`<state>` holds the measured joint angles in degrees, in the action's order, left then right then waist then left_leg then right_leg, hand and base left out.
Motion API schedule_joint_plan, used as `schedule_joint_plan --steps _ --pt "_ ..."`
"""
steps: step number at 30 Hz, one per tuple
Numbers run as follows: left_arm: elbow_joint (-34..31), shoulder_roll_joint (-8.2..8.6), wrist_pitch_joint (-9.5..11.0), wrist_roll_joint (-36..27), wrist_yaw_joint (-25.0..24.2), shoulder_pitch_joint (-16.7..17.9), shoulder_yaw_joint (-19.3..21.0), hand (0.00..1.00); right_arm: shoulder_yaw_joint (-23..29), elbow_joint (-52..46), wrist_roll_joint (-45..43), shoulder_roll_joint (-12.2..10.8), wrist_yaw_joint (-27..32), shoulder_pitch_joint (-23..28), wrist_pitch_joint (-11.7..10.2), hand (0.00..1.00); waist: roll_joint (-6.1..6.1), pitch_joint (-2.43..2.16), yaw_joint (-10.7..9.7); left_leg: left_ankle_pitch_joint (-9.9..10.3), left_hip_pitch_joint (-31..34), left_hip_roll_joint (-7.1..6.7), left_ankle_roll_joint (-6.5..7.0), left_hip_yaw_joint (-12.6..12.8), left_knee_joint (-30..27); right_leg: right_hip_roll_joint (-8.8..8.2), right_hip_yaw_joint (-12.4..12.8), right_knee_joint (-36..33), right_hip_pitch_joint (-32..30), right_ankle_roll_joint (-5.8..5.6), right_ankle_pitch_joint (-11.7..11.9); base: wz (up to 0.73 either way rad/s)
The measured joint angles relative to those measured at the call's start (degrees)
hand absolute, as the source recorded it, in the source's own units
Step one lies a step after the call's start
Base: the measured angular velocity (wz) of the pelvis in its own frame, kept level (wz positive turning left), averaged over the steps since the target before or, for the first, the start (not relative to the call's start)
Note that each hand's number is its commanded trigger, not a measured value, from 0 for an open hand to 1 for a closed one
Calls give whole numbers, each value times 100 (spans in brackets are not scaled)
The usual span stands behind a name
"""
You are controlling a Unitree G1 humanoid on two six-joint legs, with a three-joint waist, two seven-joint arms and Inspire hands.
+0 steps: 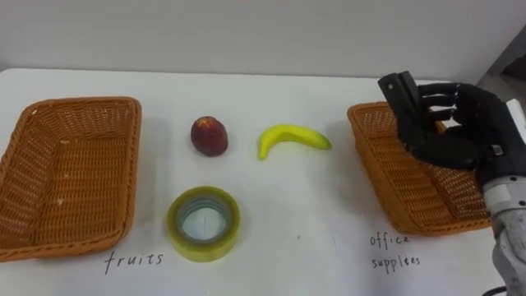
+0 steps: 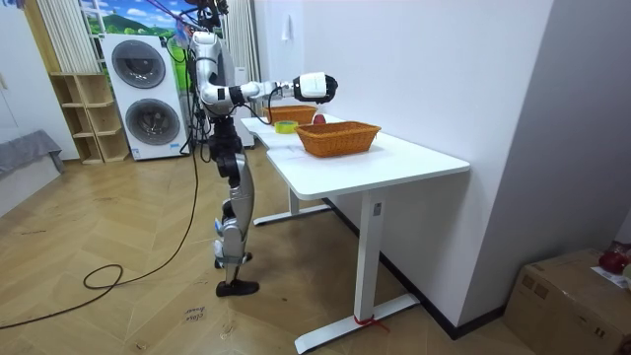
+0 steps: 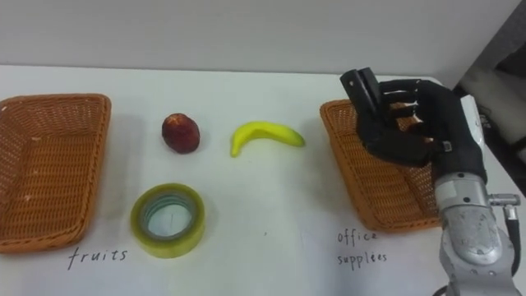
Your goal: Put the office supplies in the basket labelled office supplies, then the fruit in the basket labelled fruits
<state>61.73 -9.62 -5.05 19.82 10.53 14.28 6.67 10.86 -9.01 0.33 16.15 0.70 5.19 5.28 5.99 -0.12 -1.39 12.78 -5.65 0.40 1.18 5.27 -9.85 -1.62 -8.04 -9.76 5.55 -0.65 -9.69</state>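
While I watch through the head camera, the right hand [image 3: 407,131] hangs over the near-left part of the right basket [image 1: 403,197], palm turned toward the middle of the table [image 1: 312,230]. Its fingers are closed around a black rectangular object. The hand doesn't touch the basket rim.

None of the items is sorted. The peach [image 1: 209,136] sits on the table just right of the left basket [image 1: 78,105], and the banana [image 1: 292,138] lies beside it, between the peach and the right basket, curved side up. The tape roll [image 1: 204,251] lies flat, nearer to me than the peach, well apart from the hand. I see nothing inside either basket.

Handwriting on the tabletop marks the spots: "fruits" [image 1: 134,261] in front of the left basket, "office supplies" [image 1: 394,251] in front of the right one.

From the room camera, the robot stands upright at the far end of the table, one arm stretched out level over it, with two washers [image 2: 148,94] behind.
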Motion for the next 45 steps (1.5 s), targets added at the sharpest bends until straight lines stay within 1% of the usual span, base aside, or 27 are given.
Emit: schedule_joint_plan --steps 2,6,7,10,14,19,22,32,37,45 --pt "-2 -2 -3 2 -5 -29 1 0 0 113 -44 7 11 0 0 100 21 2 8 0 -1 1 0 4 2 0 -21 0 0 0 0 0" --pt "-3 0 -23 3 -7 4 18 0 7 306 -128 7 76 0 1 100 23 9 6 0 -1 2 0 4 5 -1 -30 2 -4 0 0 0" --pt "-13 1 -47 1 -7 3 22 0 12 362 -197 7 111 0 1 100 31 4 -11 0 2 3 0 3 5 -4 -47 2 -3 0 0 0" --pt "-49 2 -94 8 -8 16 41 0 80 449 -323 7 118 0 5 100 13 7 -18 1 3 2 0 3 6 -4 -49 3 -5 0 0 0" --pt "-278 4 -177 44 -83 120 208 0 245 518 -537 11 135 0 39 100 -5 3 -11 0 3 5 0 4 8 -3 -50 2 -12 0 0 0" --pt "-413 4 -271 45 -82 155 215 0 249 608 -763 13 170 1 120 100 -14 -2 -17 0 4 3 0 4 7 -8 -58 0 -12 0 0 0" --pt "-496 3 -318 43 -71 156 218 0 249 611 -835 13 170 1 122 100 -16 -4 -14 0 2 9 0 16 5 -7 -58 -4 -10 0 0 0" --pt "-783 7 -335 15 32 216 222 0 249 651 -1016 13 177 58 201 100 -9 -8 -25 0 1 8 0 17 -2 -10 -58 -7 -5 0 0 0" --pt "-783 18 -334 -11 53 215 255 0 250 651 -1180 13 204 58 234 100 4 -15 -45 0 1 9 0 16 1 -9 -59 -7 -6 0 0 0" --pt "-773 21 -334 -11 61 215 334 0 249 651 -1193 13 230 83 234 100 21 -24 -18 0 -6 9 0 18 -2 -9 -54 -9 -6 0 0 0"
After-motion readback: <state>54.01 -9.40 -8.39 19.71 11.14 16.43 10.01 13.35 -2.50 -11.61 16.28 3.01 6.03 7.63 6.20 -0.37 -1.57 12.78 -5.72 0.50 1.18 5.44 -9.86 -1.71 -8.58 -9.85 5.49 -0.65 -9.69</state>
